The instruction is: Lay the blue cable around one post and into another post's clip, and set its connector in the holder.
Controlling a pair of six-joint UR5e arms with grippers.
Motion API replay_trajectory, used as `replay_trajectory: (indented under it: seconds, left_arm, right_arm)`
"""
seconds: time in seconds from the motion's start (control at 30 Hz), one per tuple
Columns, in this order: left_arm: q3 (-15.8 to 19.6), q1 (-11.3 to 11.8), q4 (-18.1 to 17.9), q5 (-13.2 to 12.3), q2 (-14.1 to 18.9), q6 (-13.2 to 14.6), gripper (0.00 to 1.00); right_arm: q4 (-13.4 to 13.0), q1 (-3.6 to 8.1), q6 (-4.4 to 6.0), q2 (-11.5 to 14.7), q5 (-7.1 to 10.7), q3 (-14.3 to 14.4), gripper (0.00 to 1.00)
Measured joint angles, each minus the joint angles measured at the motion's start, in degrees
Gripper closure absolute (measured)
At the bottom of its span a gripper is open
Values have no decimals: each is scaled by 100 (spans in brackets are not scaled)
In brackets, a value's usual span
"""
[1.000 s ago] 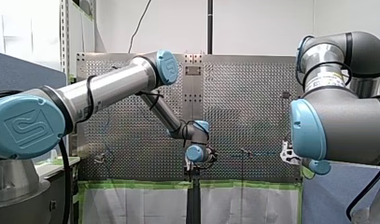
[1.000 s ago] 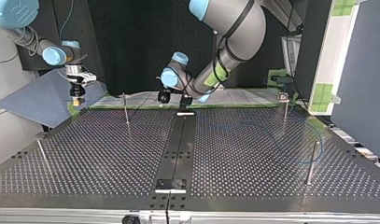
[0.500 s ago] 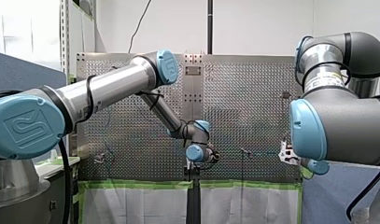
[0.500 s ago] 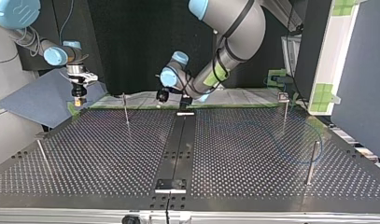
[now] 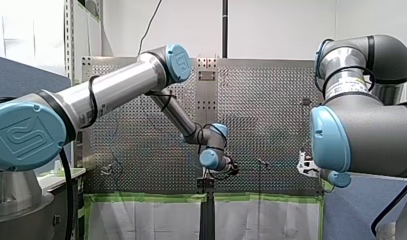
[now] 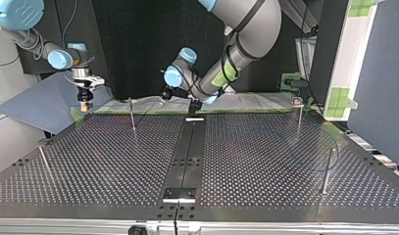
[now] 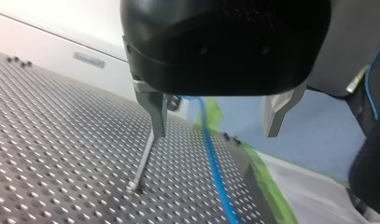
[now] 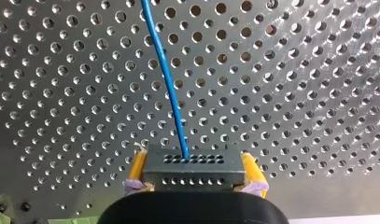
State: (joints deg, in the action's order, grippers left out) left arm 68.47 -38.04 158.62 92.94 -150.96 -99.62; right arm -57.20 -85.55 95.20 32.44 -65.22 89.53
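The blue cable runs free through the gap between my left gripper's open metal fingers; neither touches it. A thin post stands on the perforated plate just ahead of one finger. My right gripper has its yellow pads shut on the dark connector block, and the cable leads out of the block across the plate. In the top view my right gripper hangs at the far left corner, my left gripper near the far middle. A loop of cable lies at that view's right.
Several thin posts stand on the plate: one far left, one near left, two at the right. A black strip runs down the middle with a small block at its near end. Green tape edges the far side.
My left gripper has opened and risen off the plate, drifting toward the top view's left. My right gripper, still holding the connector, has shifted only slightly.
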Motion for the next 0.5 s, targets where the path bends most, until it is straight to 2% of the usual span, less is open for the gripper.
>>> replay_trajectory:
  seconds: [0.27, 0.5]
  left_arm:
    - [398, -96, -286, -52, 396, -60, 0]
    - [667, -217, -341, -309, 528, -119, 0]
  right_arm:
    - [35, -21, 0, -2, 0, 0, 81]
    - [22, -40, 6, -5, 6, 0, 81]
